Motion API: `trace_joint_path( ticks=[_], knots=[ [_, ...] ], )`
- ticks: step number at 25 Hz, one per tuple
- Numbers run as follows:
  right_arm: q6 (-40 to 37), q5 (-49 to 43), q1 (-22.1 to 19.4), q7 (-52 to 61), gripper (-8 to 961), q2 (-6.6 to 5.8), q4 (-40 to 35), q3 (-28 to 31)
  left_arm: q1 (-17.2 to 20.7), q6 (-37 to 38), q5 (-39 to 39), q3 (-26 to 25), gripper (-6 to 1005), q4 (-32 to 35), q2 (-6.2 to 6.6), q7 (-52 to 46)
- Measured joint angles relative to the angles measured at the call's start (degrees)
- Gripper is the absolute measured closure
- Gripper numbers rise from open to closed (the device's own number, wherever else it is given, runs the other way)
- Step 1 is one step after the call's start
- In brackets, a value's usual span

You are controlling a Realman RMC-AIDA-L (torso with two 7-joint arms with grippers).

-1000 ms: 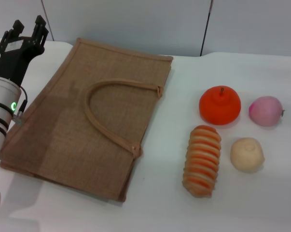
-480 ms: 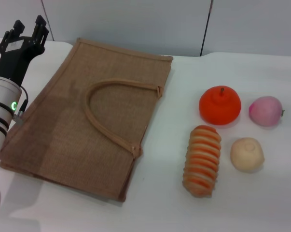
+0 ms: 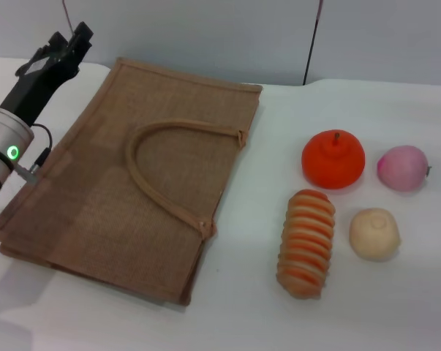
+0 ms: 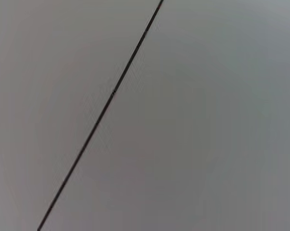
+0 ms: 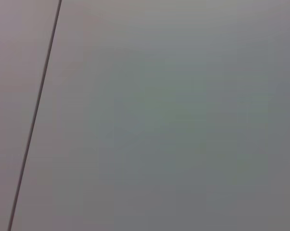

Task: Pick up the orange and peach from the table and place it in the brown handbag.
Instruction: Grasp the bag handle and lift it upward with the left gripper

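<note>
The brown handbag lies flat on the white table at the left, its looped handle on top. The orange sits right of the bag. The pink peach sits right of the orange. My left gripper hovers by the bag's far left corner, holding nothing. My right gripper is out of view. Both wrist views show only a grey wall with a dark seam.
An orange-and-cream striped bread lies in front of the orange. A pale beige bun sits in front of the peach. A grey wall runs behind the table.
My left arm has swung a little to the right and farther back, toward the bag's far left corner. The fruit and the bag have not moved.
</note>
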Motion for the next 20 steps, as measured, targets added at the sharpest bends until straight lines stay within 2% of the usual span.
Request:
trace_joint_path(
  ticks=[2, 4, 7, 12, 20],
  knots=[
    [0.01, 0.0, -0.01, -0.01, 101, 0.0, 0.0, 0.0, -0.24, 1.48, 3.16, 0.0, 381, 2.92, -0.01, -6.68],
    [0.03, 0.0, -0.02, 0.0, 101, 0.0, 0.0, 0.0, -0.36, 2.19, 4.08, 0.0, 381, 3.71, -0.01, -8.5],
    [0.03, 0.0, -0.08, 0.02, 101, 0.0, 0.0, 0.0, -1.26, 5.03, 9.6, -0.01, 381, 7.48, -0.01, -15.72],
    [0.07, 0.0, -0.13, -0.07, 102, -0.02, 0.0, 0.0, -4.14, 7.0, 24.21, 0.0, 382, 16.09, 0.01, -33.19],
    [0.12, 0.0, -0.11, -0.07, 102, -0.09, 0.0, 0.0, -8.56, 5.54, 44.98, 0.0, 383, 26.48, 0.25, -53.25]
  ],
)
